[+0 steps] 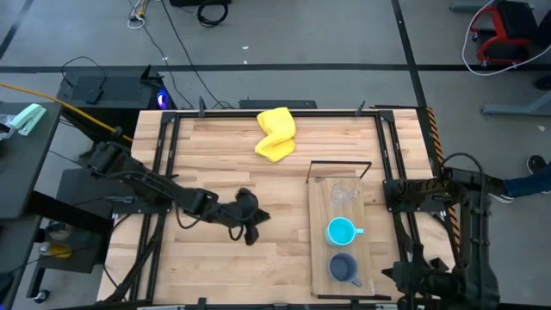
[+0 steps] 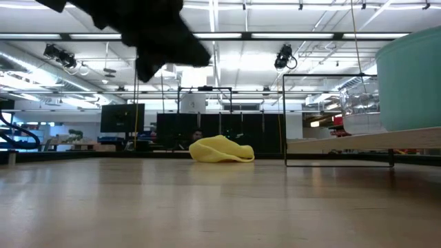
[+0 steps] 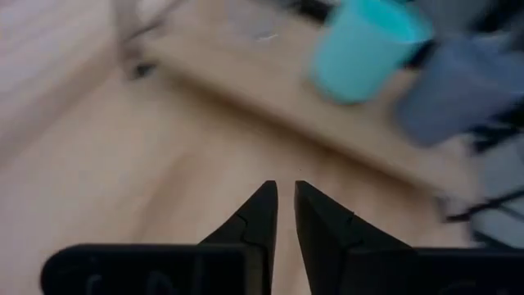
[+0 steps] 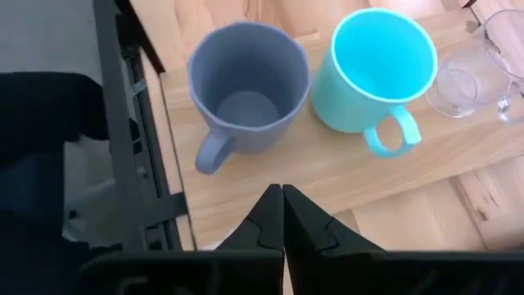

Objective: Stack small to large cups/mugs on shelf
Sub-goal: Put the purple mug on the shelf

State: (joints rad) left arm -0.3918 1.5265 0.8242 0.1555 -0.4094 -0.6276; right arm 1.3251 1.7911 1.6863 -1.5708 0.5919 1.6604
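Shelf (image 1: 320,250) lies at lower right of the high view, wire frame at its upper end. On it, in a row: clear glass (image 1: 343,195) nearest the frame, cyan mug (image 1: 342,231) mid-board, grey-blue mug (image 1: 343,269) lowest; none nested. Left gripper (image 1: 250,231) hangs at centre frame, fingers nearly together, empty. Right gripper (image 4: 282,215) at lower right, just beside the shelf's end, clenched, empty. Yellow cloth (image 1: 276,133) top centre.

cyan mug (image 2: 411,83) cut off, glass (image 3: 250,20) blurred
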